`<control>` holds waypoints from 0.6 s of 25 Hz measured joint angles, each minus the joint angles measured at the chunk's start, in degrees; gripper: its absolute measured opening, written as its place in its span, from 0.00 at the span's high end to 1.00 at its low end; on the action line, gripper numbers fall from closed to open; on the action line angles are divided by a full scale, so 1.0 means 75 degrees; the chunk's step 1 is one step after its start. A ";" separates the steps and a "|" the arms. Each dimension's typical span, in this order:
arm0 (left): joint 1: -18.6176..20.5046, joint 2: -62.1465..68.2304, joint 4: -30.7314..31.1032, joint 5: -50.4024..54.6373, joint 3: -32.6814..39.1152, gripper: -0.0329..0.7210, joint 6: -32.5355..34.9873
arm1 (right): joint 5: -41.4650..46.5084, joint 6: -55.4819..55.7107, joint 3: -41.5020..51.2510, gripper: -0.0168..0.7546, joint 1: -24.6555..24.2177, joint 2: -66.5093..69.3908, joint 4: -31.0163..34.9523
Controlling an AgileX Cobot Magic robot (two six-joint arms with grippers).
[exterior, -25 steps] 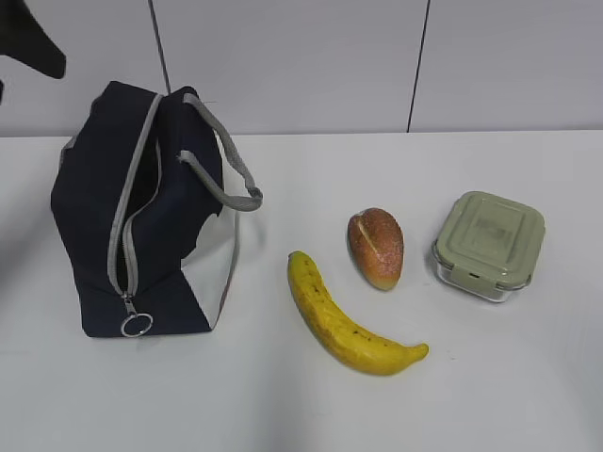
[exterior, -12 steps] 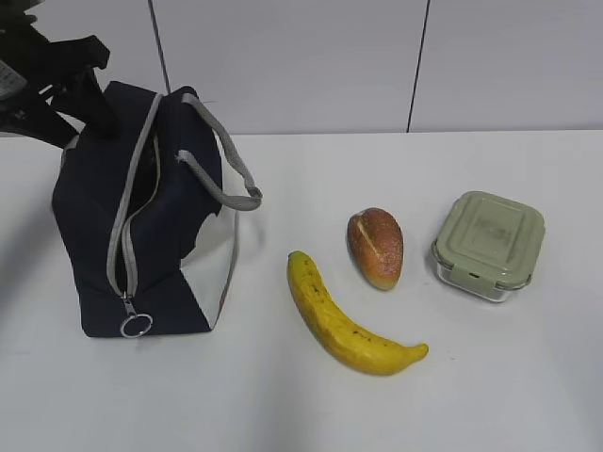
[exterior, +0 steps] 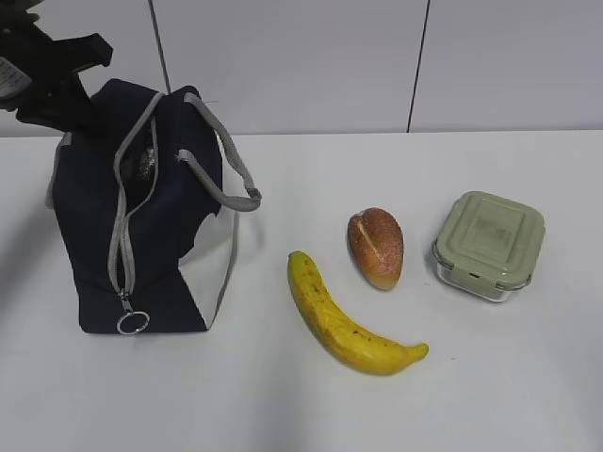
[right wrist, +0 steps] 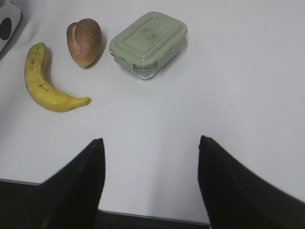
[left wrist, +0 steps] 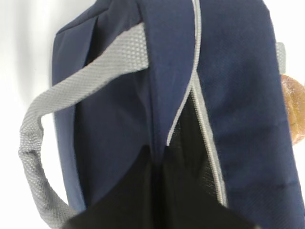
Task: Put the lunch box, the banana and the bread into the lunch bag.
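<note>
Navy fabric of the lunch bag (exterior: 141, 217) was pinched by the left gripper (exterior: 71, 89) at its top rear edge, zip part open. Nothing packed yet: banana (exterior: 347, 318), bread (exterior: 377, 247) & lunch box (exterior: 489, 243) all lay on the table (exterior: 528, 395) to the bag's right. Right gripper (right wrist: 150, 157) hung wide, empty.

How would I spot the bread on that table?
Start at the big navy lunch bag on the left. To its right lies a long yellow banana; the bread sits just behind it, beside the green-lidded lunch box. It's the only small brown oval.
</note>
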 joint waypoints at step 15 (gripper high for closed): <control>0.0000 0.0000 -0.0290 0.0113 0.0000 0.96 0.0000 | 0.0000 0.0000 0.0000 0.39 0.0000 0.0000 0.0000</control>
